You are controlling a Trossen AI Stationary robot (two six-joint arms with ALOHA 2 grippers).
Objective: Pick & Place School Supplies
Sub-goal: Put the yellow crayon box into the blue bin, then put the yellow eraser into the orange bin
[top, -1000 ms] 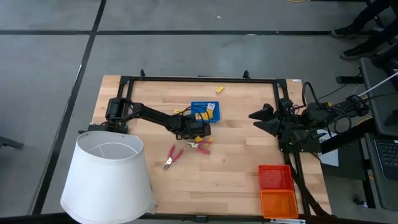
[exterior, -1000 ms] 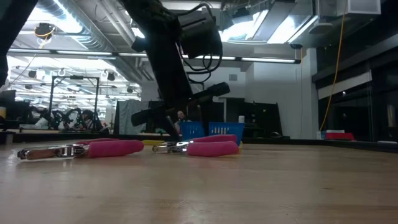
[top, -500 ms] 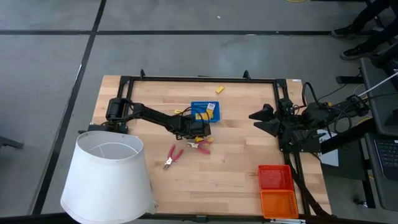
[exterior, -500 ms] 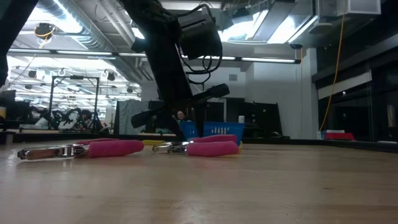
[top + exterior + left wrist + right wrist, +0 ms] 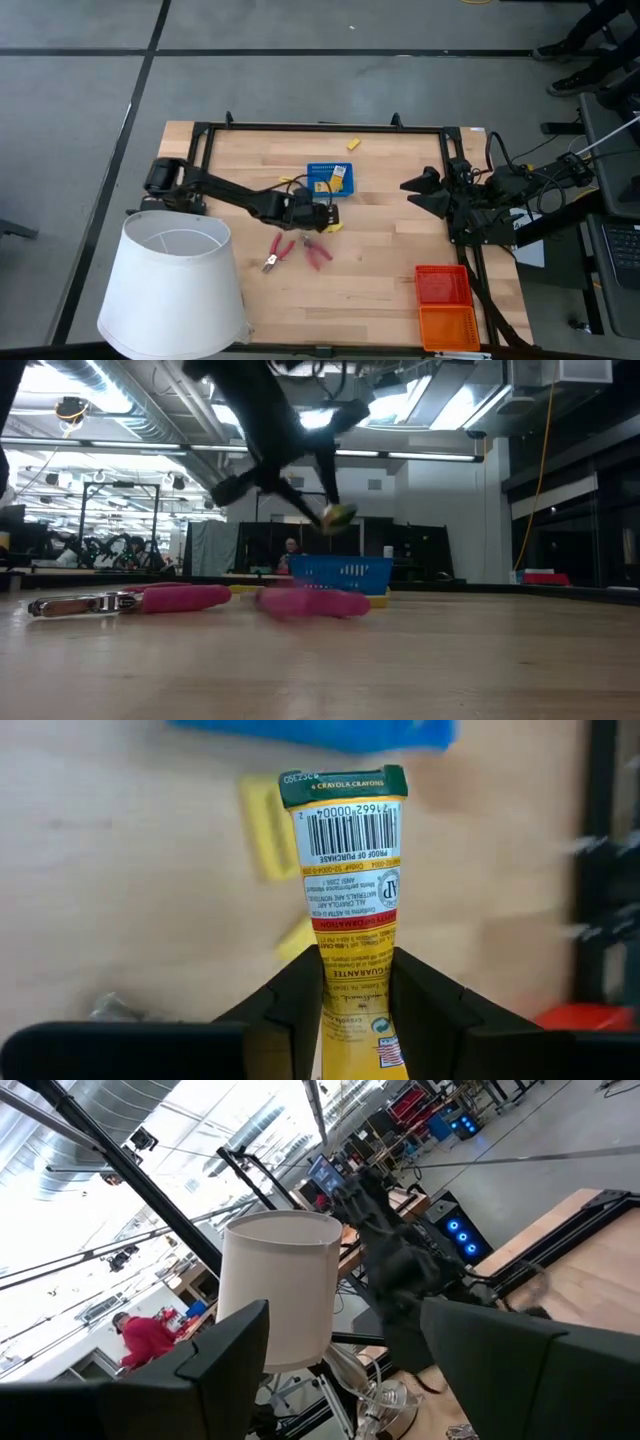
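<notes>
- Flat yellow crayon pack with a pale barcode label [image 5: 345, 870] is pinched between the left hand's [image 5: 355, 982] two dark fingers, lifted above the wooden desk [image 5: 380, 270] just beside the blue plastic tray [image 5: 330, 178].
- Two red-handled pliers [image 5: 278, 251] lie on the desk nearby.
- Right hand [image 5: 420, 192] waits at the desk's right edge, fingers spread wide.

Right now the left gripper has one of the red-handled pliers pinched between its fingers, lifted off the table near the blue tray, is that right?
Not quite. The left gripper is pinching a flat yellow crayon pack, not pliers; the left wrist view shows it clearly. Both red-handled pliers lie on the table. The rest holds: the pack is lifted, near the blue tray.
</notes>
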